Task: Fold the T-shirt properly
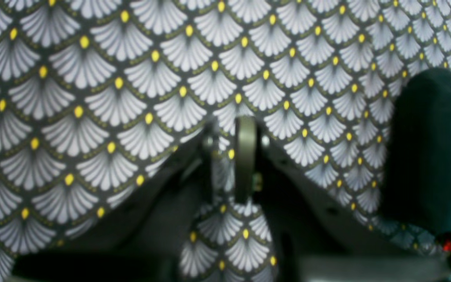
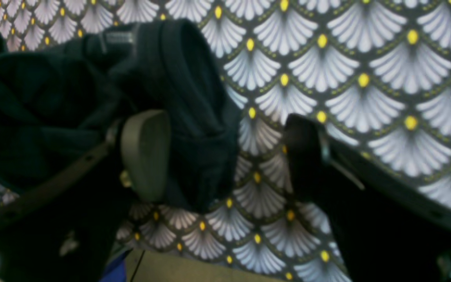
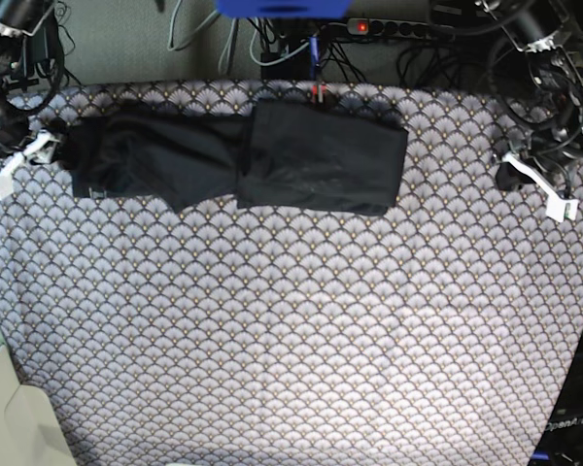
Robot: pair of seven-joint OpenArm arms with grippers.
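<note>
Two grippers apart from T-shirt (image 3: 243,155), right gripper (image 2: 225,156) gaping, visible in base view and wrist-side, left gripper (image 1: 229,156) nearly closed, empty, at three o'clock on tablecloth (image 3: 291,330).

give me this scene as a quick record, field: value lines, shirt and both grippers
garment: black T-shirt, long band, partly folded
surface: scallop-print tablecloth
shirt position: far edge of table, one end by right gripper
right gripper: open, at shirt's end, nothing held
left gripper: nearly closed, nothing held, off to shirt's other side, apart from it
</note>
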